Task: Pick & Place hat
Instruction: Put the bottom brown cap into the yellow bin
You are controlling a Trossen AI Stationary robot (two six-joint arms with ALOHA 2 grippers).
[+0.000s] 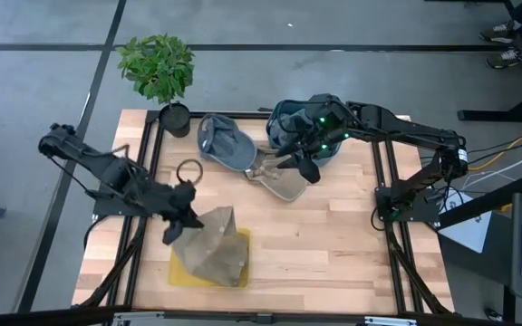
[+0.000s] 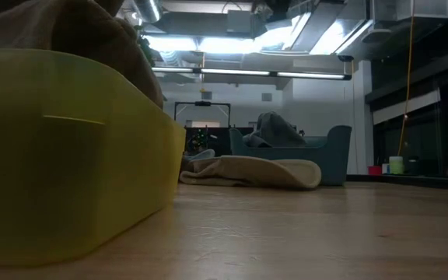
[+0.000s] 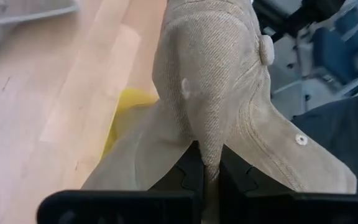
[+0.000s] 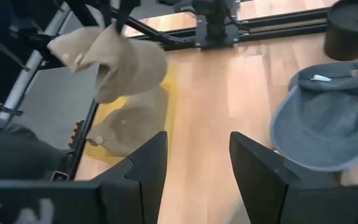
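Above yellow bin [image 1: 181, 269], left gripper [image 1: 185, 220] pinches tan hat [image 1: 208, 237]

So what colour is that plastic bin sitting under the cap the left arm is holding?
Yellow: the translucent plastic bin shows best in the low view.

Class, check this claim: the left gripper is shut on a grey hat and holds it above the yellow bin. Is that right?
Not quite. The left gripper is shut on a tan hat, not a grey one, above the yellow bin; the left wrist view shows it.
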